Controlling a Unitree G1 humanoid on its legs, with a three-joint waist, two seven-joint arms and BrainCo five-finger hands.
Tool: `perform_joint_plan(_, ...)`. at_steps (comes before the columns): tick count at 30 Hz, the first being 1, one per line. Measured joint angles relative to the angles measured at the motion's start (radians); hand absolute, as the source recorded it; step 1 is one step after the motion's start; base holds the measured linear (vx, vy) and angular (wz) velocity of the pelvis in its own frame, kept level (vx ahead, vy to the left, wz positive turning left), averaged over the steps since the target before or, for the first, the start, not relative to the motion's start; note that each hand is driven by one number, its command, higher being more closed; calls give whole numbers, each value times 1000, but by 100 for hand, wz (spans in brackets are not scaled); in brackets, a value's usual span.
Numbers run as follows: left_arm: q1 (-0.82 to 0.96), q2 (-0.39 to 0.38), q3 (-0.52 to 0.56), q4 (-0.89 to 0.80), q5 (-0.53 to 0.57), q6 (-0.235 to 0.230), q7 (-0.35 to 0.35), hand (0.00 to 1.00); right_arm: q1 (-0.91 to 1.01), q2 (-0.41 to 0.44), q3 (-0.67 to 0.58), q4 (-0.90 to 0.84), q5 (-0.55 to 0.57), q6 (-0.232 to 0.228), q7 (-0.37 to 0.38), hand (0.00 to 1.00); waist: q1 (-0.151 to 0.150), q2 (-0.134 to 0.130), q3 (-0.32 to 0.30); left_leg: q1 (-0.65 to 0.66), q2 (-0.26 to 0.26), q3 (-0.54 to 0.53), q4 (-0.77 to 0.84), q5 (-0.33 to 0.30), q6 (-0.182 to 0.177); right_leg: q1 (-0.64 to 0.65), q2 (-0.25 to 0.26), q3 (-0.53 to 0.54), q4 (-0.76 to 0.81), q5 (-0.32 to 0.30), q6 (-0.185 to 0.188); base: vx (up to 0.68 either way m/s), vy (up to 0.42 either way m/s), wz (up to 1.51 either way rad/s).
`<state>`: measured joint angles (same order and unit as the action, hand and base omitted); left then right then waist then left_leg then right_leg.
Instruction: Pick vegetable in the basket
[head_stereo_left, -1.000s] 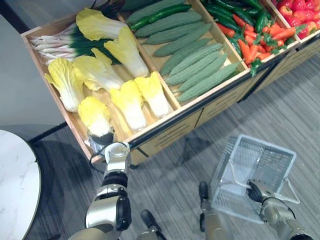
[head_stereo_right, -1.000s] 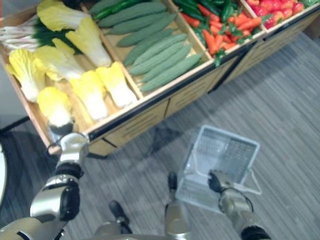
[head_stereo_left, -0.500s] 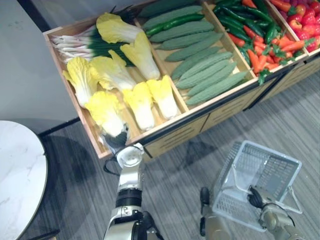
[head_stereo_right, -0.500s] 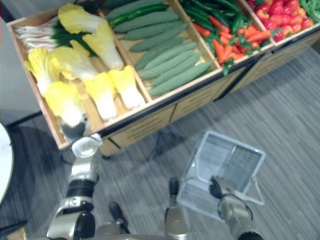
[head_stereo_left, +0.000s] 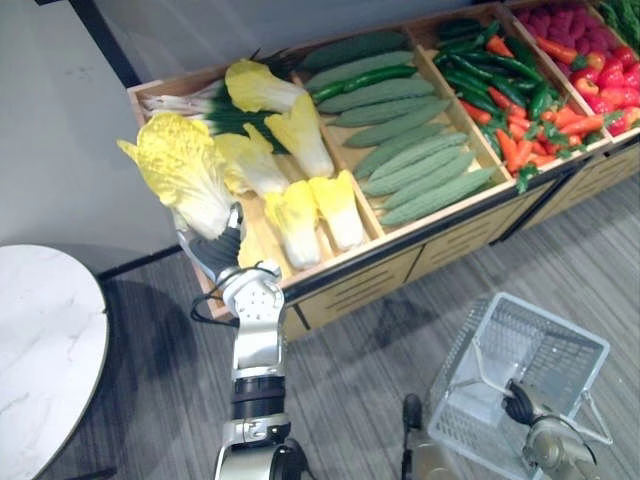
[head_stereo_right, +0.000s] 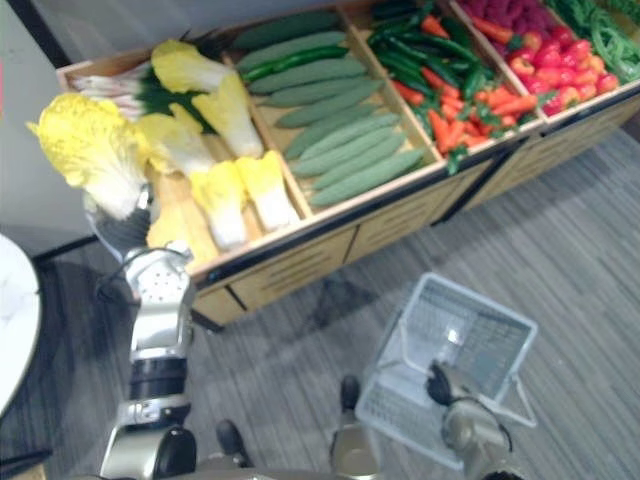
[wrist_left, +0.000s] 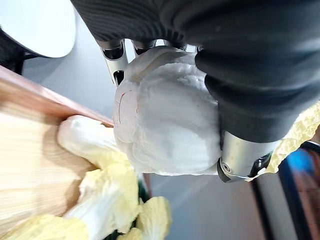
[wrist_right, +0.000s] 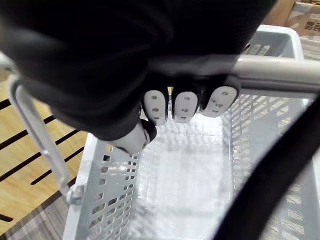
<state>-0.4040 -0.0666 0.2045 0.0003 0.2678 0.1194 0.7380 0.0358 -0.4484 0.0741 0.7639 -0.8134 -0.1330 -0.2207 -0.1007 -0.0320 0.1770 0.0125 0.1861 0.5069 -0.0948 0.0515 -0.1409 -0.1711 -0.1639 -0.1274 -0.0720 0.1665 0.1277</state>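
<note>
The left hand (head_stereo_left: 214, 250) has its fingers (wrist_left: 114, 52) and thumb clamped on the white stem end of a Chinese cabbage (head_stereo_left: 183, 168), with its yellow crinkled leaves pointing up and away from the hand. The cabbage hangs in the air over the front left corner of the wooden stand (head_stereo_left: 441, 246), clear of the produce below it. In the stand's leftmost compartment, more Chinese cabbages (head_stereo_left: 291, 213) lie side by side, with a bunch of spring onions (head_stereo_left: 181, 100) along the back edge. The next compartment to the right holds long green gourds (head_stereo_left: 421, 165) in rows, and beyond it lie mixed chillies and carrots (head_stereo_left: 520, 100), then red peppers (head_stereo_left: 592, 52), with green vegetables further right. In front of the stand's right half, well apart from the cabbage, is a pale grey plastic basket (head_stereo_left: 468, 342) over the grey plank floor (head_stereo_left: 350, 360); whether it rests on the floor cannot be told. The right hand (wrist_right: 125, 60) is at the basket's near edge, its fingers (wrist_right: 183, 105) curled round the basket's handle (wrist_right: 280, 75), which crosses above the open mesh interior. A round white table (head_stereo_left: 40, 340) stands to the left of the stand.
</note>
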Motion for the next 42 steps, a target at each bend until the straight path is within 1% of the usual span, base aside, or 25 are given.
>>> perform_joint_plan(1,5,6,-22,-21,30,0,-6,100,-7,-21,0,0,7,-9,14,100,0,1,-1,12,-1,16,0,-3,-3,0,2,18,0,0,0,-21,-5,-39)
perform_joint_plan(4,31,29,-115,-68,68,-9,-43,100,-20,-92,1,-3,31,-19,35,100,1,6,-20,41,-5,69,-6,-15,-8,-8,10,68,0,-4,5,-4,-6,-50)
perform_joint_plan(5,50,43,-157,-83,70,-24,-62,100,-29,-128,2,-8,33,-26,43,100,1,10,-34,49,-8,97,-6,-22,-10,-18,14,93,2,-4,5,21,-8,-61)
perform_joint_plan(7,67,52,-213,-90,70,-49,-103,100,-32,-180,2,-13,48,-35,70,100,0,14,-40,74,-12,132,-7,-28,-14,-18,19,129,2,-3,6,35,-8,-53)
perform_joint_plan(8,74,54,-231,-95,70,-52,-116,100,-34,-194,2,-15,51,-35,77,100,0,15,-41,83,-12,144,-7,-31,-16,-18,22,138,3,-1,8,25,-12,-50)
perform_joint_plan(10,90,59,-304,-104,70,-84,-168,100,-34,-245,2,-40,76,-31,103,100,-5,21,-46,107,-15,180,-7,-41,-20,-18,29,173,4,5,8,24,-18,-46)
perform_joint_plan(11,92,64,-324,-104,70,-90,-178,100,-34,-257,2,-50,78,-31,106,100,-5,22,-46,114,-15,191,-7,-44,-23,-18,31,185,4,6,9,20,-19,-53)
perform_joint_plan(13,96,78,-412,-104,69,-124,-224,100,-36,-315,8,-95,88,-36,122,100,-6,29,-52,135,-16,235,-7,-57,-29,-18,43,227,5,7,11,-10,-15,-51)
perform_joint_plan(14,96,79,-429,-104,69,-133,-237,100,-38,-330,14,-104,93,-38,125,100,-7,31,-54,143,-16,245,-7,-60,-31,-18,45,235,5,8,11,-16,-18,-49)
perform_joint_plan(16,96,80,-499,-104,69,-168,-275,100,-44,-373,27,-150,117,-49,146,100,-2,34,-56,166,-15,288,-7,-71,-40,-19,57,273,5,9,12,-30,-14,-53)
perform_joint_plan(20,95,79,-650,-108,62,-214,-349,100,-50,-398,52,-245,125,-63,168,100,-6,39,-85,184,-11,361,-1,-82,-52,-37,79,309,8,13,17,-21,-4,-40)
perform_joint_plan(21,95,79,-667,-111,59,-222,-361,100,-50,-399,52,-255,126,-67,169,100,-6,42,-88,186,-9,365,-1,-83,-54,-37,82,313,10,13,17,-5,-9,-25)
perform_joint_plan(24,95,81,-738,-165,43,-260,-415,100,-53,-402,55,-323,146,-78,186,100,3,47,-102,189,15,413,31,-98,-70,-54,101,337,25,13,17,-8,-19,-31)
perform_joint_plan(26,94,87,-794,-206,-17,-303,-466,100,-58,-429,70,-372,170,-93,188,100,12,54,-106,191,43,446,84,-126,-82,-56,117,355,31,12,17,-29,-29,-31)
perform_joint_plan(27,94,92,-810,-210,-31,-314,-478,100,-60,-439,80,-383,180,-96,188,100,12,57,-108,191,49,450,97,-133,-86,-56,121,356,32,12,17,-51,-31,-28)
perform_joint_plan(30,93,138,-893,-221,-78,-347,-534,100,-81,-489,124,-415,204,-99,207,100,12,72,-118,190,72,471,135,-158,-95,-61,131,360,38,12,17,-66,-27,-17)
perform_joint_plan(31,91,161,-918,-221,-101,-353,-556,100,-92,-502,134,-416,205,-100,216,100,12,77,-121,189,73,477,142,-162,-97,-64,132,364,39,12,17,-98,-14,-21)
perform_joint_plan(32,81,206,-956,-221,-110,-359,-592,100,-109,-517,139,-416,209,-99,230,100,11,84,-126,188,76,489,154,-167,-101,-69,134,374,40,12,17,-101,-3,-21)
perform_joint_plan(34,67,266,-1005,-221,-127,-366,-623,100,-141,-537,161,-416,232,-97,239,100,6,89,-129,189,81,503,168,-173,-103,-73,137,384,41,12,17,-83,-2,-17)
perform_joint_plan(35,67,282,-1019,-221,-141,-369,-634,100,-152,-543,170,-416,239,-97,243,100,1,92,-131,189,83,506,171,-174,-104,-73,139,386,41,12,17,-63,-10,-13)
perform_joint_plan(37,64,336,-1064,-221,-149,-394,-671,100,-177,-580,195,-430,273,-97,257,100,-4,100,-136,200,87,527,177,-178,-110,-74,149,399,43,12,17,-76,-10,-22)
perform_joint_plan(40,35,395,-1114,-221,-151,-403,-707,100,-210,-617,219,-445,304,-99,269,100,-10,106,-140,200,89,547,188,-184,-114,-87,153,412,50,12,16,-64,-6,-17)
perform_joint_plan(42,30,422,-1144,-221,-151,-406,-722,100,-220,-625,221,-445,324,-99,276,100,-17,109,-142,200,90,551,189,-184,-114,-88,154,413,50,12,16,-65,-5,-7)
